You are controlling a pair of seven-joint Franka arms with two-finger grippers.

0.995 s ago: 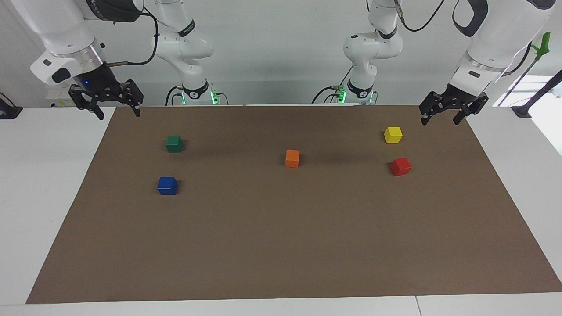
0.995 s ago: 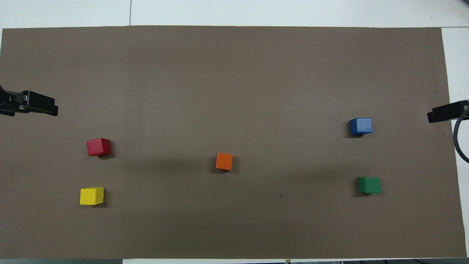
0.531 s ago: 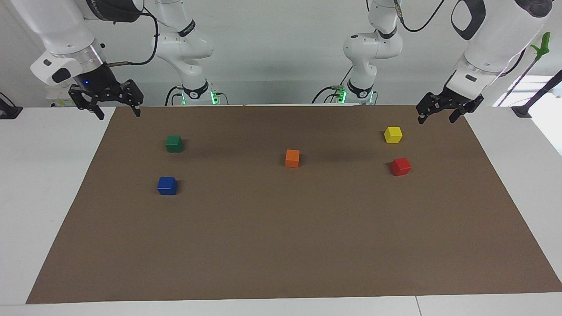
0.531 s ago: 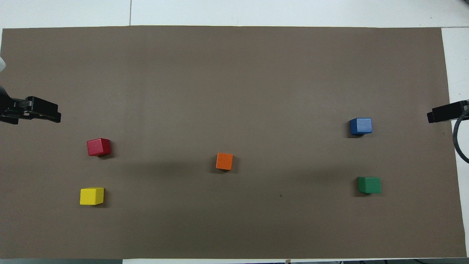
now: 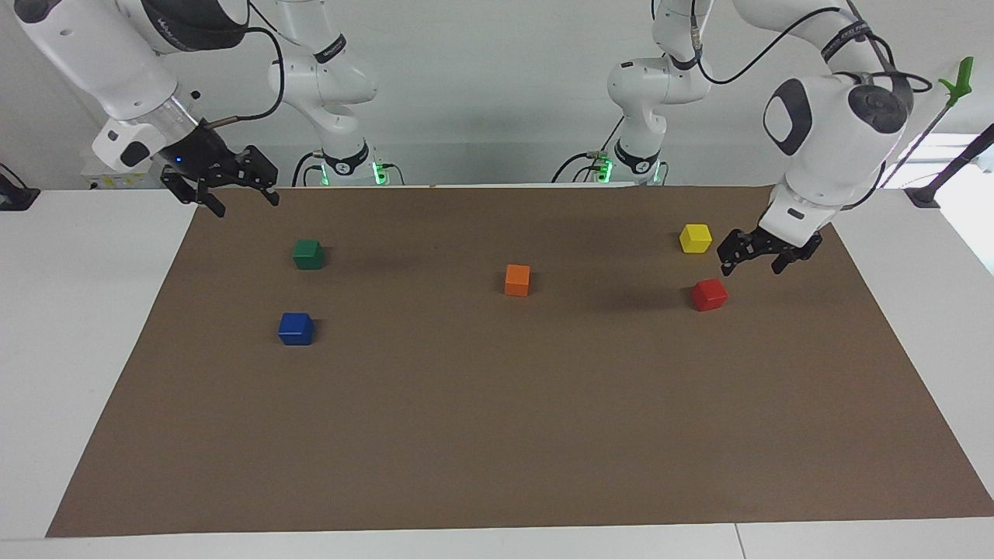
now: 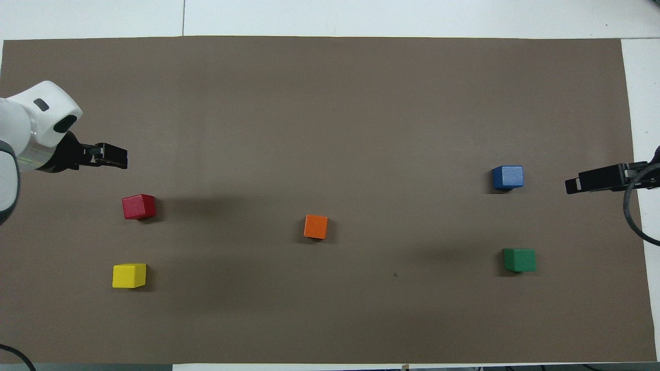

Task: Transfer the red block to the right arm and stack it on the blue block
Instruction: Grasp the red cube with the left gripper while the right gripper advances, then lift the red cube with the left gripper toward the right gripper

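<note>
Facing view: left gripper (image 5: 752,264), jaws spread and empty, hangs at mid-right of frame, just above and beside the red block (image 5: 709,294), not touching. Red block: small glossy cube, flat on the brown mat (image 5: 497,435). Yellow block (image 5: 695,237) sits just above it in frame; orange block (image 5: 517,279) at centre. Right gripper (image 5: 237,196), open and empty, upper left; blue block (image 5: 296,328) and green block (image 5: 308,254) below it. Nothing obstructs.

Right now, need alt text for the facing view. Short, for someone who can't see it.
The left gripper, open and empty, hangs over the brown mat close above the red block, beside the yellow block. At the right arm's end, the right gripper hovers open near the green block and blue block. An orange block sits mid-mat.
</note>
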